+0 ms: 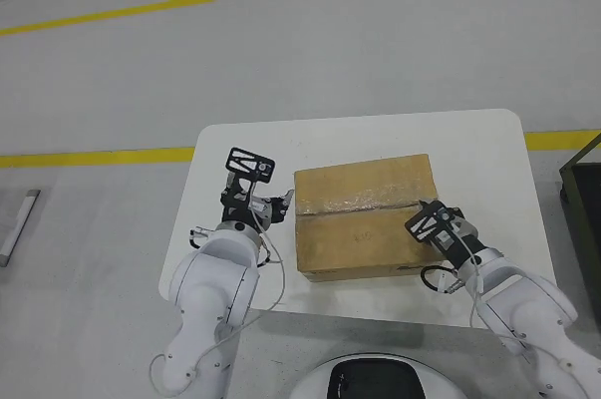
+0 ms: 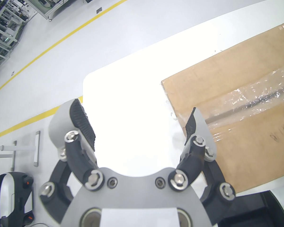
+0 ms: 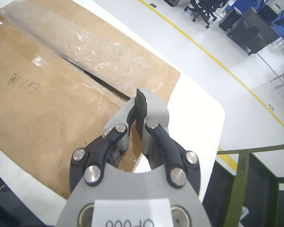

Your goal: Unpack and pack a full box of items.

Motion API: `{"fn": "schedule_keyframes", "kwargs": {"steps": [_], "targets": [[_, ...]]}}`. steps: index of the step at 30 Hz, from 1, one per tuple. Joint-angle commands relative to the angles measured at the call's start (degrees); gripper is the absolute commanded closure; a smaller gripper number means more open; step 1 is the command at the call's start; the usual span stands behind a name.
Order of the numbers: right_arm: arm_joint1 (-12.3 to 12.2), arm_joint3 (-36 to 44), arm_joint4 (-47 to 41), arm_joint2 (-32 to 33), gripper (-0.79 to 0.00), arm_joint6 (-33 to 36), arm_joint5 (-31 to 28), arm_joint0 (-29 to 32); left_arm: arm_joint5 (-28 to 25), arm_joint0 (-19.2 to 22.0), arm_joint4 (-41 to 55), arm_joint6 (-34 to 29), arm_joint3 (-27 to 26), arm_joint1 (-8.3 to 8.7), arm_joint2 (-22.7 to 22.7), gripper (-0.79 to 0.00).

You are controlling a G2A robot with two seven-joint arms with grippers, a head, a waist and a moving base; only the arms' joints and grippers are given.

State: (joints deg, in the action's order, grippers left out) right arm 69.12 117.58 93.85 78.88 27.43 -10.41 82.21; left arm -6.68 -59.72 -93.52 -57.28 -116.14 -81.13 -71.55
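The left hand (image 2: 136, 114) hangs wide open and empty over the bare desk (image 2: 132, 72), just beside the left end of the box (image 1: 365, 214). The right hand (image 3: 139, 100) has its fingers pressed together at the box's right end, right where the taped seam runs out. Whether they pinch any tape cannot be told. The box sits flat near the middle of the desk, between the two hands, with its flaps down. Clear, wrinkled tape (image 3: 85, 41) runs along the seam from end to end. A dark gap shows between the flaps near the right hand. Handwriting marks the flap nearer the robot.
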Motion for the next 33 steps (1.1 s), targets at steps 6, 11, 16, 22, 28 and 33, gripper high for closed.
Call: {"fn": "schedule_keyframes", "kwargs": {"steps": [6,11,16,22,28,33], "targets": [[-0.03,-0.88,1.87,-0.08,0.0,0.07,-0.73,-0.1,3.15,2.34,2.17,0.22,4.62,-0.82,3.79,-0.105],[-0.03,-0.95,2.04,0.26,0.0,0.19,-1.04,-0.12,3.41,3.15,3.05,0.08,7.53,-1.26,6.17,0.0],[-0.04,-0.69,2.6,0.3,0.0,0.49,-1.85,-0.27,2.65,3.35,3.33,0.36,10.41,-1.49,7.64,0.0],[-0.04,-0.38,3.33,0.42,0.0,0.71,-2.16,-0.07,1.83,3.33,4.71,0.42,10.85,-1.67,8.14,0.0],[-0.06,-0.16,3.99,0.47,0.0,0.86,-2.71,0.36,-0.38,3.68,4.15,0.42,11.49,-1.74,9.28,0.0],[-0.06,-0.41,4.18,0.58,0.0,0.95,-3.16,0.44,-1.1,3.37,3.96,0.66,12.26,-1.79,9.73,0.0]]}}
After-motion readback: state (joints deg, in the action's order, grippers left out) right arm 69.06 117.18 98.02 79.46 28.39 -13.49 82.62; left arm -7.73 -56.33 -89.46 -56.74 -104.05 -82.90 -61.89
